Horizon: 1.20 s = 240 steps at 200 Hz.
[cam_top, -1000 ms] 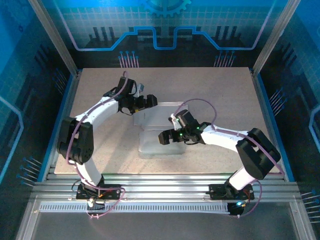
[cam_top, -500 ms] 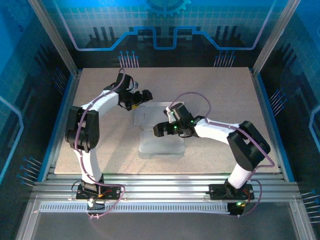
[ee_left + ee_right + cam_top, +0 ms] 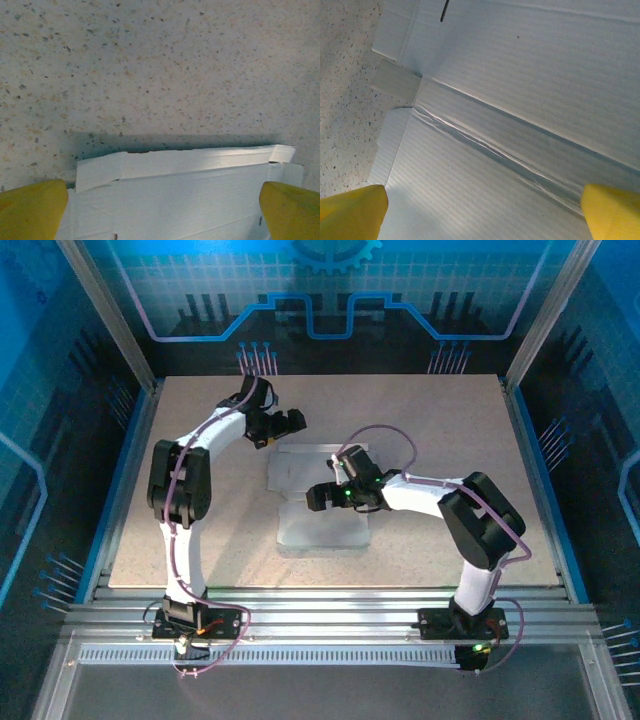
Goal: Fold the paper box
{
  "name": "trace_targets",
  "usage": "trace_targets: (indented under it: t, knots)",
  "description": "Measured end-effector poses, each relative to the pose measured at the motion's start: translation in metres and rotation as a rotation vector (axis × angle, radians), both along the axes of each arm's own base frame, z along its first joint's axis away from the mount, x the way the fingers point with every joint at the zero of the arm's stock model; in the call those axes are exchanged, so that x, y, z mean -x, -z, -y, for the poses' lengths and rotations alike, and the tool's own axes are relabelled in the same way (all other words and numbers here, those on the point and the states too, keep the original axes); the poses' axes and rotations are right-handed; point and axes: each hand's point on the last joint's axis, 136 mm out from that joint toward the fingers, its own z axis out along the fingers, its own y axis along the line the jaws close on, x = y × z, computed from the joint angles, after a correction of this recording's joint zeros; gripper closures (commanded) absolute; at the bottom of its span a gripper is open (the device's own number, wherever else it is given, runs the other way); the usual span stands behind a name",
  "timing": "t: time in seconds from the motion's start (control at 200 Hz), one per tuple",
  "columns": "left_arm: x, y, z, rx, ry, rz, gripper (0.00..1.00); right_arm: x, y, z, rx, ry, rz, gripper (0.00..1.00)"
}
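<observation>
From above, the pale blue thin-cardboard paper box (image 3: 322,530) is seen spread flat at the middle of the speckled beige table (image 3: 430,420), with the left gripper (image 3: 290,424) and the right gripper (image 3: 316,498) held wide apart over it. Through the left wrist, a folded whitish edge strip is shown. Through the right wrist, ribbed whitish panels are seen crossed by creases.

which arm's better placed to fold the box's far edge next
Left, likely: the left gripper hovers open at the paper box's far edge; the right gripper is over its middle crease.
</observation>
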Motion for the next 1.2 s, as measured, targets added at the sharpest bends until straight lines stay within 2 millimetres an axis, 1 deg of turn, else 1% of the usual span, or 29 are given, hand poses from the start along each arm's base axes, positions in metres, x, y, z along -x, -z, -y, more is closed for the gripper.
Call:
trace_targets:
  t: [0.155, 0.265, 0.415, 0.575, 0.906, 1.201]
  knots:
    - [-0.003, 0.011, -0.002, -0.018, 0.002, -0.029, 0.01, 0.001, 0.009, -0.001, 0.005, -0.002, -0.017, 0.0]
    - [-0.006, 0.016, -0.002, -0.02, 0.003, -0.04, 0.01, 0.0, 0.008, -0.002, -0.002, -0.005, -0.013, 0.0]
    - [-0.003, 0.025, -0.003, -0.035, 0.02, -0.069, 0.01, 0.0, 0.008, -0.004, -0.007, -0.007, -0.013, 0.0]
    - [0.001, 0.03, -0.001, -0.034, 0.041, -0.092, 0.01, -0.001, 0.008, -0.007, -0.018, -0.014, -0.008, 0.0]
    - [0.003, 0.025, 0.011, 0.019, 0.106, -0.075, 0.01, -0.002, 0.009, -0.008, -0.025, -0.016, -0.005, 0.0]
    - [0.002, 0.019, 0.017, 0.055, 0.126, -0.063, 0.01, -0.003, 0.009, -0.01, -0.033, -0.019, 0.001, 0.0]
